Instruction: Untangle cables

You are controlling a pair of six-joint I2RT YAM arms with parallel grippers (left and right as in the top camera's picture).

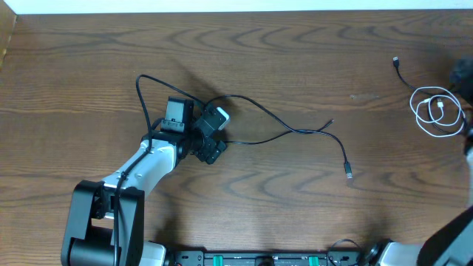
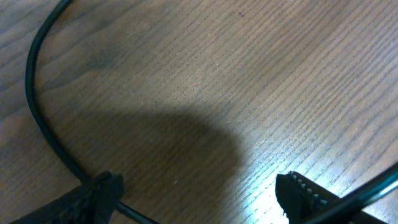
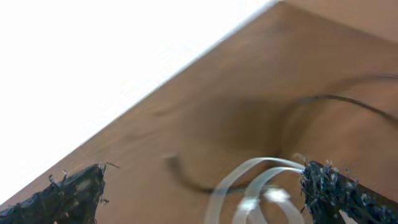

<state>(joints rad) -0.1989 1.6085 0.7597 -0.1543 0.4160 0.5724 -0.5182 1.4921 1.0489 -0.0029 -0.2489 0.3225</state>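
Observation:
A long black cable [image 1: 281, 127] runs from a loop at the left across the table's middle to a small plug [image 1: 349, 174]. My left gripper [image 1: 213, 144] stands over it, open. In the left wrist view the jaws [image 2: 199, 194] are wide apart, and the black cable [image 2: 34, 106] curves past the left finger; nothing is gripped. A coiled white cable [image 1: 437, 111] lies at the far right beside a short black cable [image 1: 403, 72]. My right gripper [image 3: 205, 186] is open high above the white loops [image 3: 249, 186], which are blurred, and the black cable [image 3: 186, 177].
The table's far edge [image 3: 186, 68] is close behind the white coil. The right arm [image 1: 462, 74] shows only partly at the overhead view's right edge. Bare wood lies between the two cable groups.

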